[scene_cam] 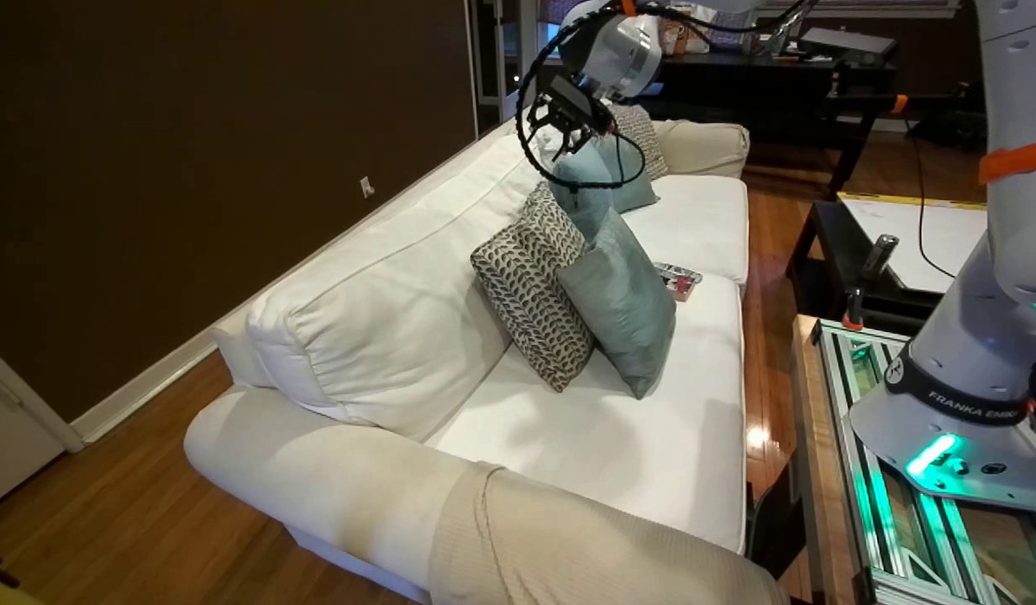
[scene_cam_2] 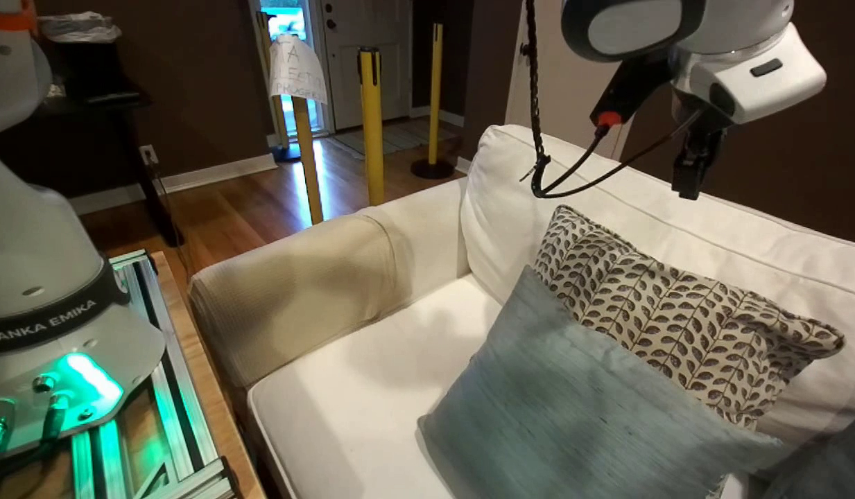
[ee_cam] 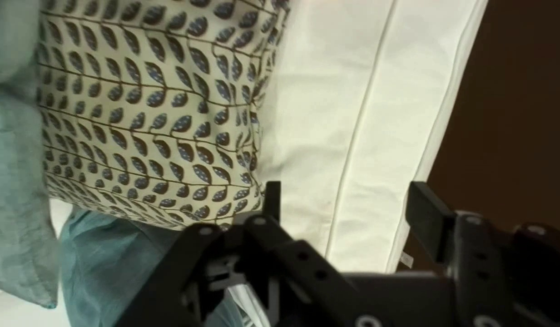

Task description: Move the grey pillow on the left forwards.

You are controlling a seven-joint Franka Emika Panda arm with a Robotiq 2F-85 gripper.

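The grey pillow (scene_cam: 623,302) is a plain grey-blue square on the white sofa seat, leaning tilted against the patterned pillow (scene_cam: 534,294). It is large in the foreground of an exterior view (scene_cam_2: 580,409) and lies along the left edge of the wrist view (ee_cam: 16,181). My gripper (scene_cam: 560,147) is in the air near the sofa back, apart from the grey pillow. In the wrist view its two fingers (ee_cam: 343,195) are wide apart with nothing between them. The white back cushion and the patterned pillow's edge show beyond them. The gripper also shows side-on in an exterior view (scene_cam_2: 687,184).
Paler light-blue pillows (scene_cam: 635,172) and another patterned pillow (scene_cam: 639,134) sit farther along the sofa. A small book-like item (scene_cam: 679,280) lies on the seat. The sofa back (scene_cam: 383,311) borders a brown wall (scene_cam: 232,126). A beige-covered armrest (scene_cam_2: 316,291) closes one end.
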